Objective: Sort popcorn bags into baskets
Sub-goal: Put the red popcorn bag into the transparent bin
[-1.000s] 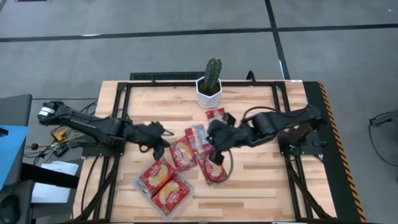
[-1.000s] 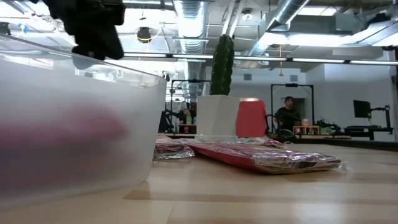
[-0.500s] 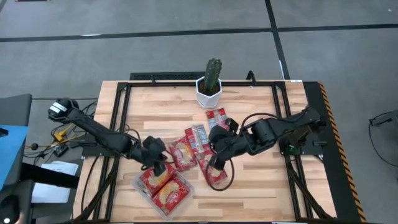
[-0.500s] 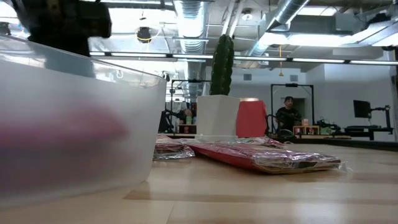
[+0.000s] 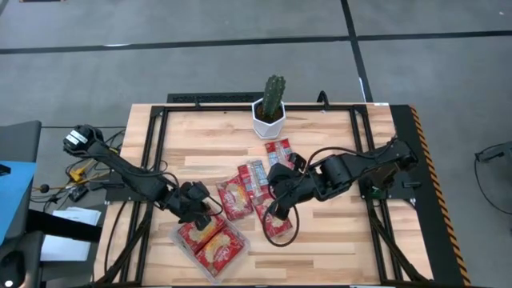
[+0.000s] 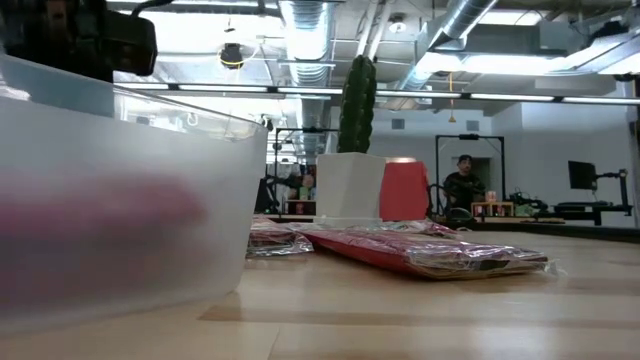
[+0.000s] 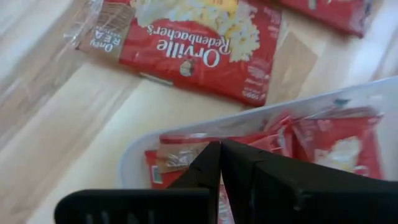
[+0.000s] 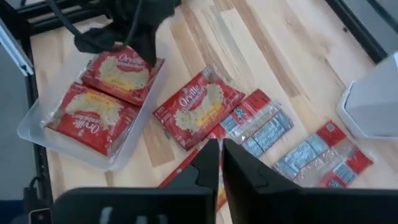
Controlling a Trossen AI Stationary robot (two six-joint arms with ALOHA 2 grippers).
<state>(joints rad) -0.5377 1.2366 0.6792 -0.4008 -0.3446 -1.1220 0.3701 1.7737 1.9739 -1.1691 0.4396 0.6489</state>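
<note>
Clear plastic tray (image 5: 186,244), near edge of the wooden surface (image 5: 320,240): it holds two large popcorn bags side by side, one (image 5: 199,230) farther from the near edge, the other (image 5: 222,247) toward the tray's right corner. My left jaws (image 5: 200,214) hang over the tray's far rim, pressed together with nothing between them; the left wrist view shows the tray wall (image 7: 205,124) and the bags inside just beyond the fingertips. A third large bag (image 5: 234,197) lies flat on the surface just beside the tray, between my two arms; it also shows in the left wrist view (image 7: 193,46) and the right wrist view (image 8: 198,106).

My right jaws (image 5: 274,206) sit above the loose pile at the middle of the surface, slightly open and empty. Beneath them lies a large bag (image 5: 276,225). Slim bags with silver middles lie close by: one beside the third large bag, and another (image 5: 279,150) nearer the white pot (image 5: 269,124) holding a cactus (image 5: 274,92) at the far edge. From the low view, the tray's frosted wall (image 6: 130,230) fills the left side, with flat bags (image 6: 430,252) beyond it.
</note>
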